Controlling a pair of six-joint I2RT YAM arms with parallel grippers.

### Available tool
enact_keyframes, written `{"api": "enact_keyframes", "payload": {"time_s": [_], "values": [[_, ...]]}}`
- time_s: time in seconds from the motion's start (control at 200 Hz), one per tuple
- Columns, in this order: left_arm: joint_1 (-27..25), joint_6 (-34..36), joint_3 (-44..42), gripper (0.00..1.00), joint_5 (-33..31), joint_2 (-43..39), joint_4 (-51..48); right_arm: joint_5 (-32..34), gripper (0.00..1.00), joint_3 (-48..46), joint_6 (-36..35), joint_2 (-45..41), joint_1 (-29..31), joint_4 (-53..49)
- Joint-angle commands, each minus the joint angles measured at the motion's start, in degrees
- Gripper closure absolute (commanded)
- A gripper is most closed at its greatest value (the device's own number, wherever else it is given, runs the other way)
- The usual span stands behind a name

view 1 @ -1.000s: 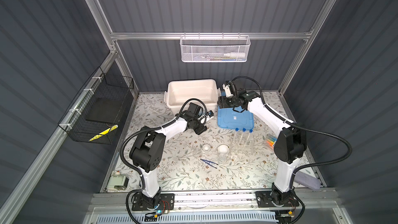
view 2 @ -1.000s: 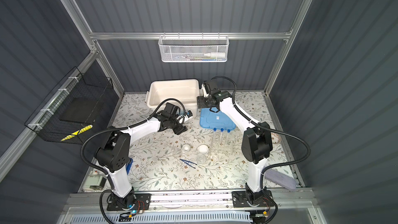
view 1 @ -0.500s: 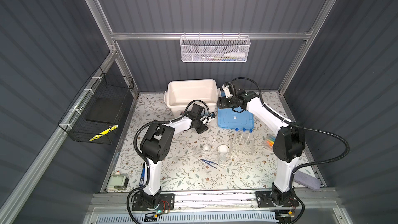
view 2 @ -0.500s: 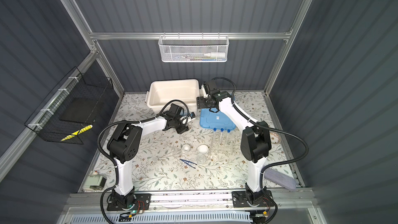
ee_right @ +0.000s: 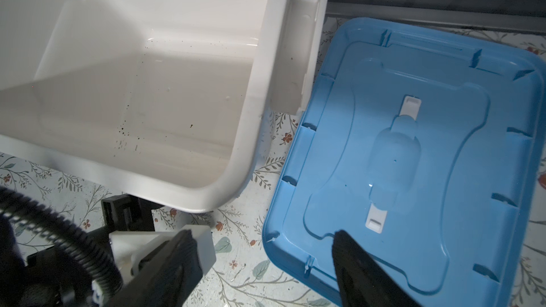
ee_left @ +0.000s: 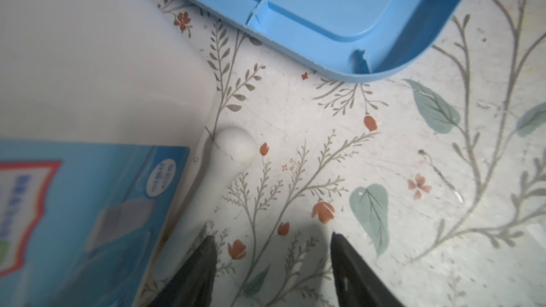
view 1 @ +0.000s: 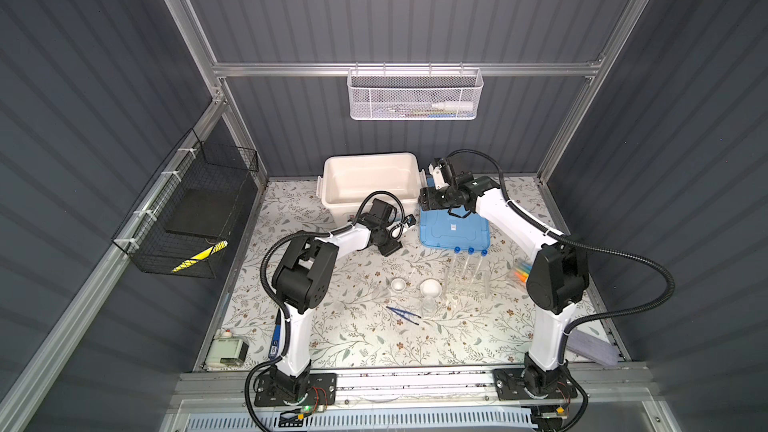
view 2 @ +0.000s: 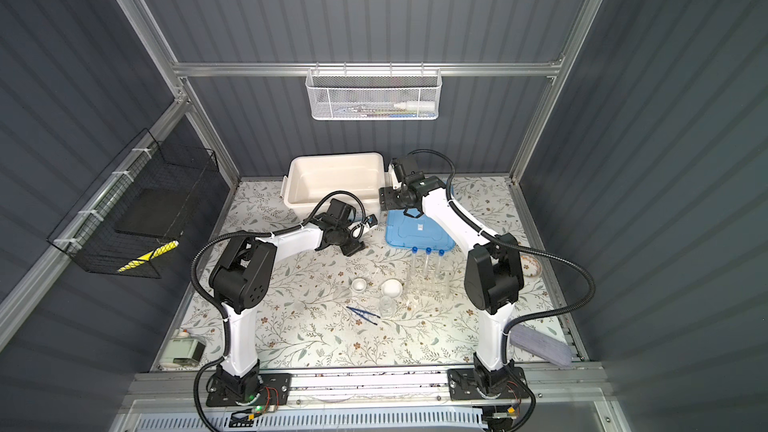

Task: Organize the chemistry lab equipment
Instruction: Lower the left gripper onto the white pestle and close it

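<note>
The white rod lies on the mat against the base of the white bin, its rounded end toward the blue lid. My left gripper is open just short of it, one finger close beside the rod's shaft, nothing between the jaws. In both top views it sits low at the bin's front right corner. My right gripper hangs open above the gap between bin and lid. Three blue-capped test tubes stand in the clear rack. Two white dishes, a small flask and blue tweezers lie mid-mat.
The open bin stands at the back, with the lid flat to its right. Highlighters lie by the right arm's elbow. A white mesh basket hangs on the back wall and a black wire basket on the left wall.
My left arm has swung its elbow inward and carried the gripper closer to the bin's front corner. The right arm has hardly moved.
</note>
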Motion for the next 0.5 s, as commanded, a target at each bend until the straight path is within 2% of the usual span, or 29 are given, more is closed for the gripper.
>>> {"api": "enact_keyframes", "payload": {"time_s": [0.0,0.065,0.19,0.495], "values": [[-0.1,-0.9,-1.1,0.31,-1.8,-2.9,4.5,-0.4,0.23,-0.8,-0.3,-1.1,-0.2,0.0],[-0.1,-1.4,-1.3,0.27,-2.8,-2.8,5.9,-0.6,0.23,-0.8,0.0,-1.0,-0.2,0.0],[-0.1,-1.3,-1.7,0.26,-4.8,-1.5,9.4,-1.5,0.23,-0.7,0.6,-0.9,-0.2,0.5],[-0.1,2.2,1.5,0.31,-4.7,3.9,7.3,-2.8,0.26,0.5,1.1,-0.4,-0.2,0.6]]}}
